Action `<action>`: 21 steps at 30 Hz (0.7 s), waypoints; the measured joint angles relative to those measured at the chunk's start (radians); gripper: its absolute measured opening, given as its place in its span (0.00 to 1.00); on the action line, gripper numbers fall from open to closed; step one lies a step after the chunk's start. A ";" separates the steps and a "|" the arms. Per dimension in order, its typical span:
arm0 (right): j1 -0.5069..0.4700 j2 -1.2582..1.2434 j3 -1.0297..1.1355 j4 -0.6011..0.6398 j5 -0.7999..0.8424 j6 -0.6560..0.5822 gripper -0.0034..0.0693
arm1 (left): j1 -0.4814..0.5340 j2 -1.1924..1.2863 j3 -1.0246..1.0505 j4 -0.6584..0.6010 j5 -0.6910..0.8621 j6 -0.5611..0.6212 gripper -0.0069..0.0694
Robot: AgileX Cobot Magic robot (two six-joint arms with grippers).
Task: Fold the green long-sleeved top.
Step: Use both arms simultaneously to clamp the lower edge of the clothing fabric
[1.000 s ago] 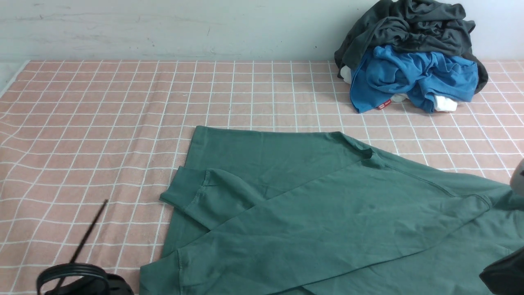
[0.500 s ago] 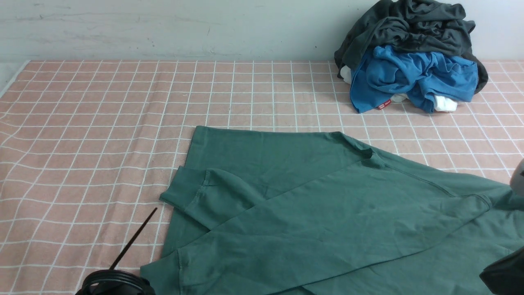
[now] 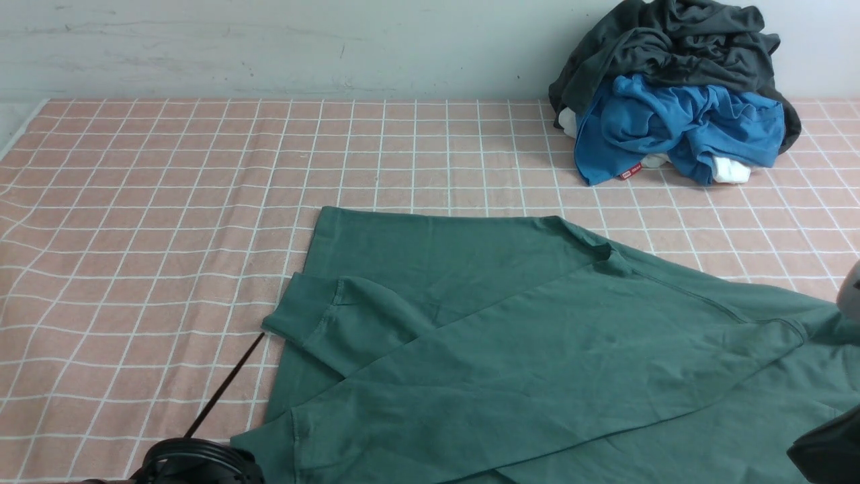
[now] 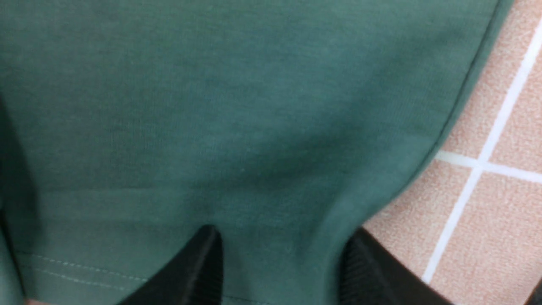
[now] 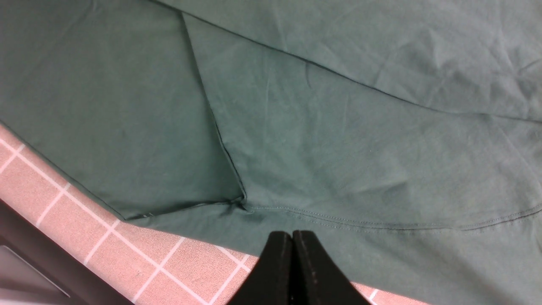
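Note:
The green long-sleeved top (image 3: pixel 510 349) lies flat on the near half of the table, with both sleeves folded across its body and one cuff (image 3: pixel 302 323) pointing left. In the left wrist view my left gripper (image 4: pixel 281 237) is open, its two black fingers (image 4: pixel 203 267) straddling the top's fabric (image 4: pixel 237 110) close to a stitched hem and side edge. In the front view only the left arm's black wrist (image 3: pixel 195 464) shows, at the top's near left corner. My right gripper (image 5: pixel 292 233) is shut with nothing between its fingers, high above the top.
A pile of dark charcoal-grey (image 3: pixel 672 47) and bright blue (image 3: pixel 678 128) garments sits at the back right against the wall. The pink checked tablecloth (image 3: pixel 148 202) covers the table. The right arm's dark body (image 3: pixel 826 450) shows at the near right edge.
My left arm has moved right along the table's near edge to the top's near left corner. The top and the right arm have not moved.

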 joint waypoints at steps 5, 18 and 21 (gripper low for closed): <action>0.000 0.000 0.000 0.000 0.000 0.000 0.03 | 0.000 0.000 0.000 -0.009 0.000 0.000 0.23; 0.000 0.011 0.001 0.005 0.000 -0.140 0.08 | 0.101 -0.080 -0.006 -0.065 0.141 -0.027 0.10; 0.000 0.035 0.022 0.025 -0.002 -0.197 0.20 | 0.159 -0.126 -0.006 -0.065 0.227 -0.027 0.10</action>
